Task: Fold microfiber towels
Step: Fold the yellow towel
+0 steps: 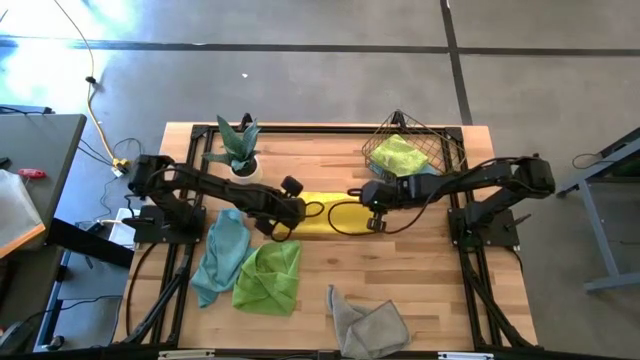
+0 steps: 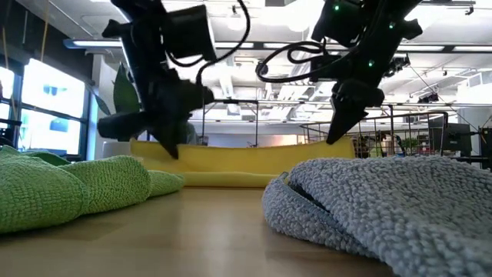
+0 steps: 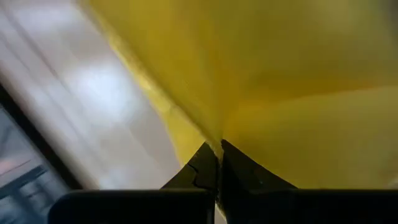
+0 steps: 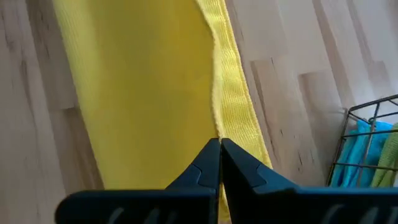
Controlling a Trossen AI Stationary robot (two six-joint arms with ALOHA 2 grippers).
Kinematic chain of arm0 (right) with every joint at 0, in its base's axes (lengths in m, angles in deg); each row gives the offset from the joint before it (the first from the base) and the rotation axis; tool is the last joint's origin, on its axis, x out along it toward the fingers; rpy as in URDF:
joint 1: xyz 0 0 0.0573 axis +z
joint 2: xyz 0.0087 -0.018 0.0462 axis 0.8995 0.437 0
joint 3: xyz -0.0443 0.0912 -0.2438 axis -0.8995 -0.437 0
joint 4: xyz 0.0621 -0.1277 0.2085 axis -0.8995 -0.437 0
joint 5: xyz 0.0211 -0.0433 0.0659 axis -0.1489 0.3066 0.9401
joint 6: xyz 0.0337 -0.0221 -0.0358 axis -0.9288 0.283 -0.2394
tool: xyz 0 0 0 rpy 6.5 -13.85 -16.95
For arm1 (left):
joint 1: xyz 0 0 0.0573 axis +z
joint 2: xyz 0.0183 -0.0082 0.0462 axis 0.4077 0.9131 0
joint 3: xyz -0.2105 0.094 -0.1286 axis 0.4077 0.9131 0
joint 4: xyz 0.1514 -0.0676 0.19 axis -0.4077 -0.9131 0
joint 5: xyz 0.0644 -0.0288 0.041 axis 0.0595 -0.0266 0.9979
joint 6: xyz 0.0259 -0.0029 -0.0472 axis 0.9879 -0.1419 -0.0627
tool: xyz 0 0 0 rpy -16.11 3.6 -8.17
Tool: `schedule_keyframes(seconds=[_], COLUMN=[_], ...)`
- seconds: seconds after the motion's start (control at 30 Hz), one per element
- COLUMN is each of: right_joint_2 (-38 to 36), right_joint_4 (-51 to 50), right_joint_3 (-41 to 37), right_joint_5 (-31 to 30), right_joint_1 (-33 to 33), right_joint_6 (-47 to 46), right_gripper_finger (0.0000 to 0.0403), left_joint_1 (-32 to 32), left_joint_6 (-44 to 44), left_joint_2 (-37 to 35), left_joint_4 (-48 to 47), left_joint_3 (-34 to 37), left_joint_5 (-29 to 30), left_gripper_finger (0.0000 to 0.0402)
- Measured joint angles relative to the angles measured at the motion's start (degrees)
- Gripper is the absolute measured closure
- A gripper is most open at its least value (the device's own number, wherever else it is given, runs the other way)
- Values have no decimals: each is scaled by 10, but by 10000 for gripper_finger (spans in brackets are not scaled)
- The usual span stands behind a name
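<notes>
Mid-fold on the yellow towel (image 1: pixel 325 213), which sits mid-table, a bit toward the back edge. Left gripper (image 3: pixel 217 163) is pinched tight on one end of it, right gripper (image 4: pixel 219 160) clamped on the hemmed edge at the other end. In the low view the towel hangs as a strip between them, its lower part resting on the table (image 1: pixel 420 270).

Other towels: teal towel (image 1: pixel 222 255) and green towel (image 1: pixel 268 278) crumpled toward the front-left, touching each other; grey towel (image 1: pixel 368 320) loosely bunched at the front edge. Another green one sits in the wire basket (image 1: pixel 440 150) at the back-right; potted plant (image 1: pixel 238 148) at the back-left.

Judgement: this is the release part of a fold. Next move calls for both grippers opening after little further travel, leaving the towel lying on the table. Uneven travel would skew the fold.
</notes>
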Motion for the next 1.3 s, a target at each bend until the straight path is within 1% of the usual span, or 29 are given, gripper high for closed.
schedule_keyframes(seconds=[0.1,0.17,0.4,0.5,0.6,0.7,0.83,0.9,0.93,1.0,1.07,1.17,1.3], right_joint_2=[3,7,35,44,46,44,44,44,44,44,45,54,59], right_joint_4=[5,1,-3,7,15,14,11,12,13,31,63,103,144], right_joint_3=[0,0,0,0,0,2,17,25,27,27,16,-7,-32], right_joint_5=[-44,-69,-64,-64,-69,-80,-113,-101,-82,-31,7,29,49], right_joint_1=[-3,-8,-32,-35,-35,-35,-35,-35,-35,-35,-35,-34,-35], right_joint_6=[1,-1,5,11,24,28,29,22,17,-2,-14,-25,-52], right_gripper_finger=[403,403,396,374,336,296,257,249,248,248,248,248,248], left_joint_1=[7,13,23,22,23,21,21,21,21,18,12,2,-14], left_joint_6=[21,22,7,-15,-19,-17,2,-6,-17,-49,-81,-108,-126], left_joint_2=[14,21,23,23,23,23,22,22,22,22,22,22,14], left_joint_4=[11,30,44,51,53,56,58,65,68,66,66,64,46], left_joint_3=[0,-1,-1,-1,-1,-1,-1,-1,-1,-1,-1,-1,-1], left_joint_5=[37,48,36,32,35,82,190,236,246,244,219,160,98], left_gripper_finger=[401,401,401,401,395,378,343,326,319,307,298,292,293])
